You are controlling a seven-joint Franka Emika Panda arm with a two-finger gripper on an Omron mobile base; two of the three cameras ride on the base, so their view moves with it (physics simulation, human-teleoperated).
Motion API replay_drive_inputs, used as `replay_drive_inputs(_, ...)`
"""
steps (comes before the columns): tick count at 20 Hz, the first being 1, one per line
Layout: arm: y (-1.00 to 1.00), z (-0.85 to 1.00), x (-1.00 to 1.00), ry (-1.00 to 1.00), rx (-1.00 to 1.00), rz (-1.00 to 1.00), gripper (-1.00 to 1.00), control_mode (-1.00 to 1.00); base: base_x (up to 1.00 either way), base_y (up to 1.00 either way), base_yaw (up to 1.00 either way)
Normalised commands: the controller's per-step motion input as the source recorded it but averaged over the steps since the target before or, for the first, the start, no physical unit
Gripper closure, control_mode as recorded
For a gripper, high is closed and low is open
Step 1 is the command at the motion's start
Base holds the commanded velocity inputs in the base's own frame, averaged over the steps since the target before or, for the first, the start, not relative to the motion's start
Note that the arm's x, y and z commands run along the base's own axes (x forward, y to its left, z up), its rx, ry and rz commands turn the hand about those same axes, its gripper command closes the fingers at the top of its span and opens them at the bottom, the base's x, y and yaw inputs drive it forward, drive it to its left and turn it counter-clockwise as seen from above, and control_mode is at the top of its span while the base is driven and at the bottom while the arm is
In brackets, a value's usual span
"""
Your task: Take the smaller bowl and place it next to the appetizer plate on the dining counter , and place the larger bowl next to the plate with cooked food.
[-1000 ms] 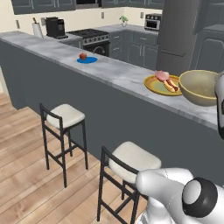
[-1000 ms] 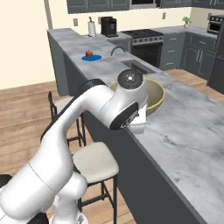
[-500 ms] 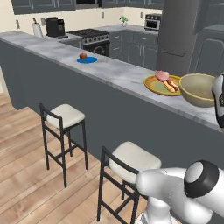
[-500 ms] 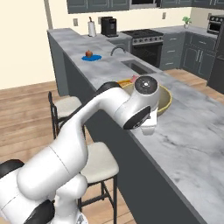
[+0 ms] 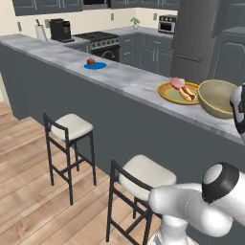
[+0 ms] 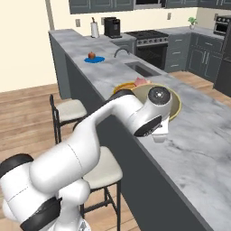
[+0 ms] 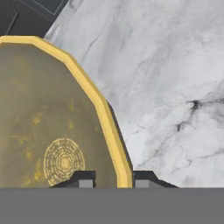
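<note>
The larger bowl (image 7: 48,113), wide and tan-gold with a yellow rim, sits low over the dining counter (image 7: 175,83). My gripper (image 7: 113,178) is shut on its rim, one fingertip inside and one outside. In the left base view the larger bowl (image 5: 217,98) is right beside the plate with cooked food (image 5: 178,92), and the hand is at the frame's right edge. From the right base view my arm covers most of the larger bowl (image 6: 176,104) and the plate with cooked food (image 6: 122,85). The appetizer plate (image 5: 95,65) lies far along the counter. The smaller bowl is out of view.
Two bar stools (image 5: 71,127) (image 5: 146,172) stand in front of the counter's dark panelled side. A sink (image 6: 140,68) is set behind the counter. On the back counter are a coffee machine (image 5: 60,28) and a stove (image 5: 98,36). Bare marble (image 6: 203,153) lies to the bowl's right.
My arm has swung a little further along the counter and its elbow has shifted right. The larger bowl has moved right with the hand and the grip on its rim is unchanged.
</note>
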Motion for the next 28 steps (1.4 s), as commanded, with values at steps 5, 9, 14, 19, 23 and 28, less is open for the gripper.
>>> replay_drive_inputs(5, -0.34, -0.09, 0.1, 0.0, 0.02, 0.0, 1.0, -1.0, 0.0, 0.0, 0.0)
replay_drive_inputs(9, -0.34, 0.17, -0.04, 0.0, 0.03, 0.0, 1.0, -1.0, 0.0, 0.0, 0.0)
replay_drive_inputs(14, -0.03, 0.04, 0.0, -0.02, 0.0, 0.0, 1.0, -1.0, 0.0, 0.0, 0.0)
replay_drive_inputs(19, 0.15, -0.04, 0.0, 0.0, -0.02, 0.0, 1.0, -1.0, 0.0, 0.0, 0.0)
replay_drive_inputs(23, 0.39, -0.17, 0.0, 0.0, -0.12, 0.0, 1.0, -1.0, 0.0, 0.0, 0.0)
replay_drive_inputs(28, 0.06, -0.09, 0.02, 0.01, -0.06, 0.0, -1.0, -1.0, 0.0, 0.0, 0.0)
